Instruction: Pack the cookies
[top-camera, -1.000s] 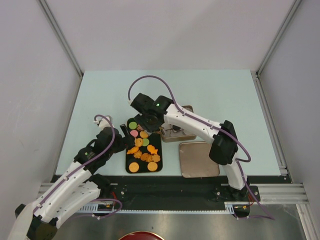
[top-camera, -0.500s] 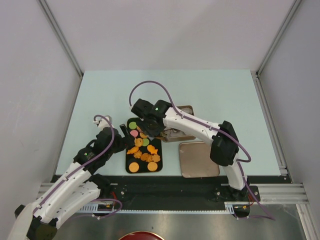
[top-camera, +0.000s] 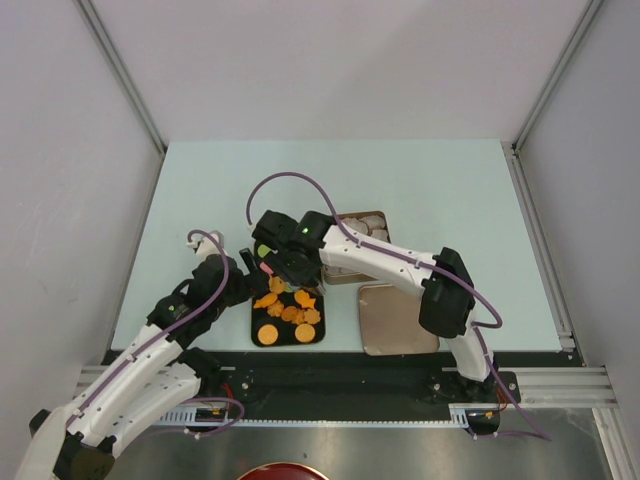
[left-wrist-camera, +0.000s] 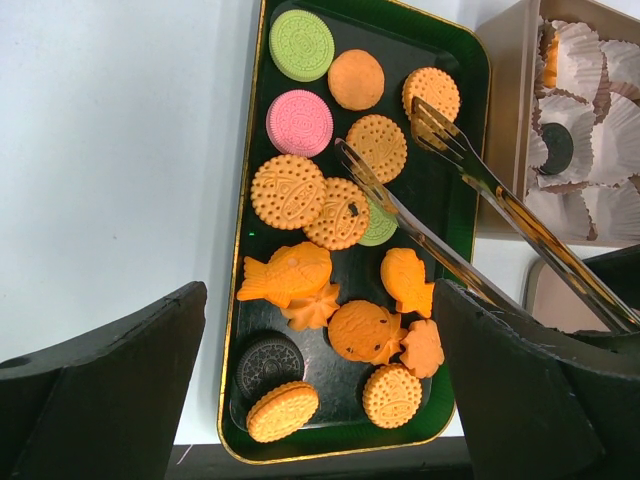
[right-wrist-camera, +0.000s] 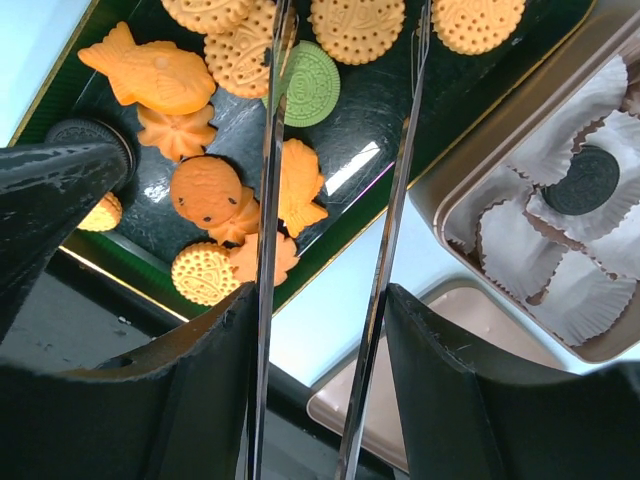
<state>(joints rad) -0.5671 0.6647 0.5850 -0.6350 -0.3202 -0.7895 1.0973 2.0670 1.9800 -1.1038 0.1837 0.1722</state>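
My left pincer (left-wrist-camera: 318, 290) hangs at the left edge of the tray (left-wrist-camera: 355, 275), about midway along, its blunt black fingers spread wide with nothing between them. The tray is a glossy dark oblong with a thin gold rim. It lies close to the near edge of the pale, matte counter (top-camera: 200, 190), about midway along it. To the tray's right, also by the near edge, a flat tan metal lid (top-camera: 395, 318) with rounded corners lies on the counter.

The cookies (left-wrist-camera: 340, 215) are nearly all on the tray. At its near end are a dark embossed round, a ridged orange sandwich and a dotted biscuit. Next come a flower shape, a lobed piece, two fish shapes and a chip-studded dome, all orange. Farther on are round biscuits stamped with patterns, one overlapping a green disc. Toward the far left corner lie a pink and a green ridged sandwich, with a smooth orange disc beside them.

My right pincer (right-wrist-camera: 320, 300) is clamped on a pair of slim, shiny steel tongs (right-wrist-camera: 268, 250). Their two arms stand apart with nothing between them, reaching over the far half of the tray. One forked tip is over the biscuit in the far right corner; I cannot tell whether it touches.

Beyond the lid, right of the tray's far end, stands a tan tin (right-wrist-camera: 430, 190). It is packed with white crinkled paper cups (right-wrist-camera: 570, 130), and one cup holds a dark cookie (right-wrist-camera: 588, 180).
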